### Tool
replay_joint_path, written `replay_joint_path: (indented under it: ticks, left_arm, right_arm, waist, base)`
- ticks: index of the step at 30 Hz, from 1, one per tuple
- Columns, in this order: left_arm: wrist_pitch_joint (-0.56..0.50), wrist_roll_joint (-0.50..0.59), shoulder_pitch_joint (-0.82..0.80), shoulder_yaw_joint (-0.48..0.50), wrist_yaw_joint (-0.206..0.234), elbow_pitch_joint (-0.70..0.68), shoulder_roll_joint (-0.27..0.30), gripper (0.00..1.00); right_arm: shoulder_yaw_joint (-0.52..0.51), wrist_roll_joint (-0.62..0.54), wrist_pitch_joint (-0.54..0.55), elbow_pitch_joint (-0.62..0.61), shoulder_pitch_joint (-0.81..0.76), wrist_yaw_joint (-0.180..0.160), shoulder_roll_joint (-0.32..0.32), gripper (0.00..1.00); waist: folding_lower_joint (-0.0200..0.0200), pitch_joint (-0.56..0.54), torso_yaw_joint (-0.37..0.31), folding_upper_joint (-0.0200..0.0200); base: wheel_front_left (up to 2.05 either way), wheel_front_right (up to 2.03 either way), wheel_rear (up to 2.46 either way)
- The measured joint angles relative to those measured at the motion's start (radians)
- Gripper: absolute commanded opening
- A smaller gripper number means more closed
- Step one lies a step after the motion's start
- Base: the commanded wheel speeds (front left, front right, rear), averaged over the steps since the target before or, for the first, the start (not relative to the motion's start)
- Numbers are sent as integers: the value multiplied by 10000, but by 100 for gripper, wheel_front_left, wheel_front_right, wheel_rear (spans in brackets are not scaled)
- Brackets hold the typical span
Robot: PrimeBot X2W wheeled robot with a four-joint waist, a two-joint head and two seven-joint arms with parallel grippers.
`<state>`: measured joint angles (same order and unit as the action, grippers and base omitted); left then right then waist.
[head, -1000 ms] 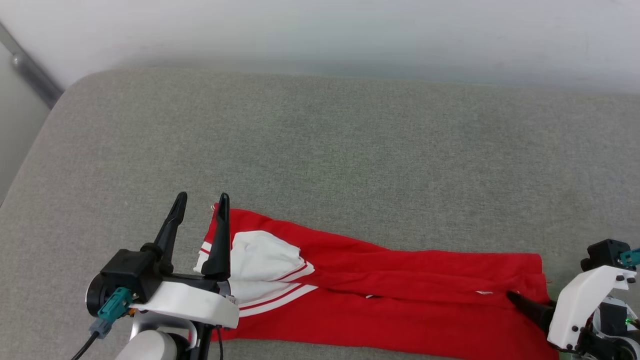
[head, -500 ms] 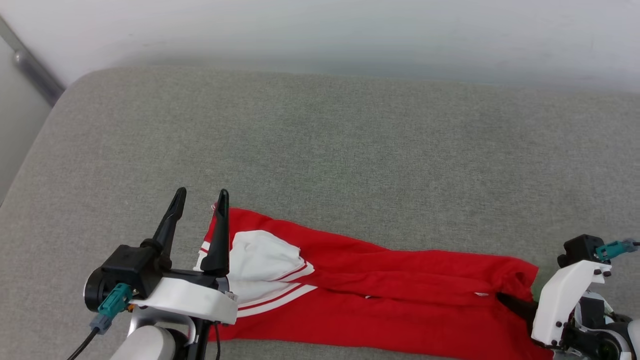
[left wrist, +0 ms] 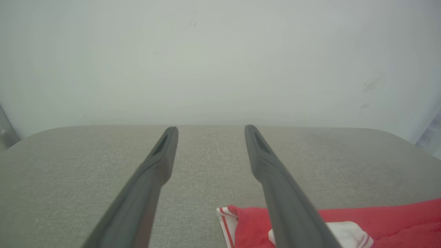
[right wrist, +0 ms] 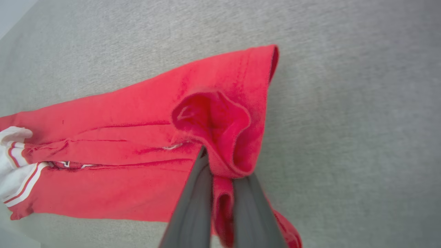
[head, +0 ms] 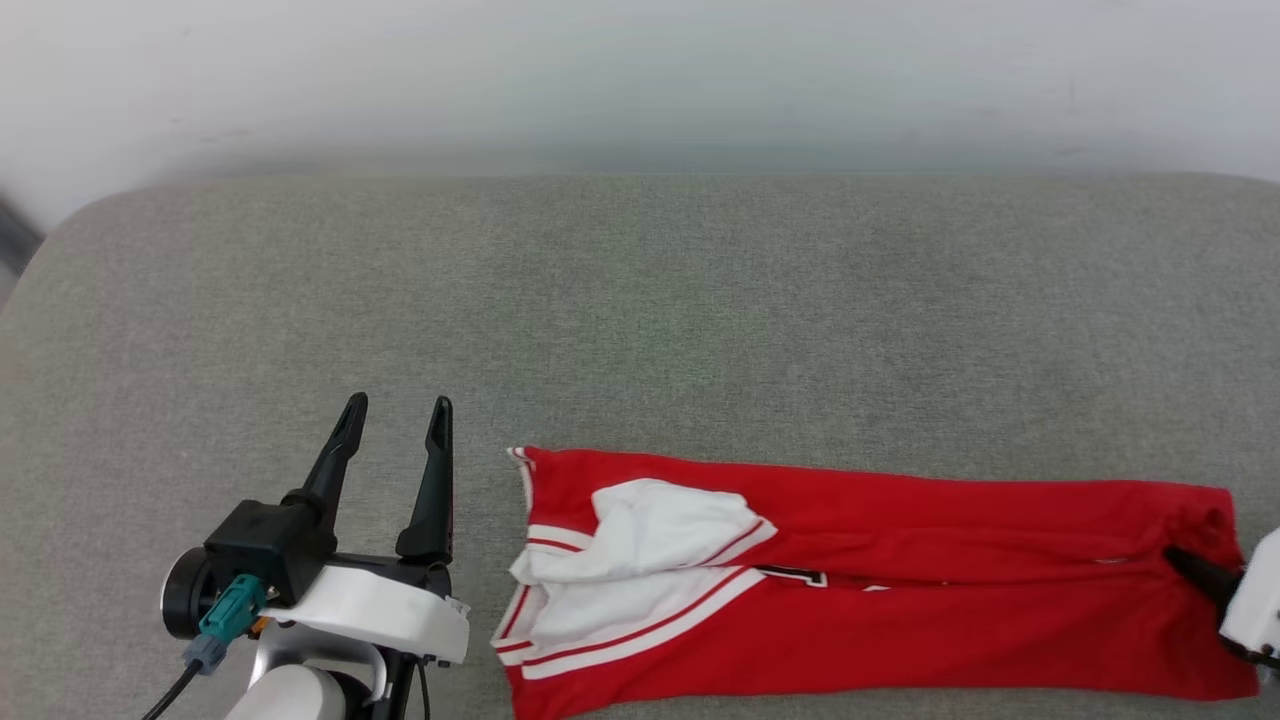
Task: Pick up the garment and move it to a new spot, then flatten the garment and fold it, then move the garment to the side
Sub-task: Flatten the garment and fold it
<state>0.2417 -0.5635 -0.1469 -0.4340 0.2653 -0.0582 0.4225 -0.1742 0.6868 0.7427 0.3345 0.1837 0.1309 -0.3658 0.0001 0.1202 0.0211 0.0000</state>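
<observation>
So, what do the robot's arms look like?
The left gripper has two long black fingers on a black block, a white cover, a teal plug with a dark cable and a pale forearm. The right gripper has dark grey fingers and a white cover.

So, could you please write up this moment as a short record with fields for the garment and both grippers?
surface: grey fabric pad
garment: red jersey, folded into a long strip along the pad's near edge
sleeve: white sleeve with striped trim, lying on the jersey's left end
left gripper: left gripper open, empty, beside the jersey's left end, apart from it
right gripper: right gripper shut on the jersey's right end, cloth bunched between its fingers
</observation>
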Motion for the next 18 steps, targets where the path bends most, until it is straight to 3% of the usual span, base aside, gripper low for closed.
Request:
replay_joint_path:
  ticks: [4, 8, 13, 18]
  left_arm:
    - [-23, -4, 7, -19, 36, 4, 8, 100]
    - [-23, -36, 19, -29, 50, 36, 10, 100]
    - [-58, -44, 22, -77, 46, 109, -2, 100]
    - [-100, -59, -6, -121, 31, 174, -6, 100]
  right_arm:
    - [-1016, -276, 245, 17, -28, 0, 67, 0]
    - [-1732, 92, 1267, 13, 14, -2, 832, 0]
    - [-2217, 1007, 2794, -209, 111, -2, 2073, 0]
    - [-2535, 2656, 4017, -476, 408, -2, 2947, 0]
  waist:
    - [0, 6, -190, 1]
    - [0, -10, -348, 1]
    - [-1, -55, -400, 0]
    - [0, -121, -306, 0]
  base:
    - [0, 0, 0]
    - [0, 0, 0]
    - [0, 0, 0]
    - [0, 0, 0]
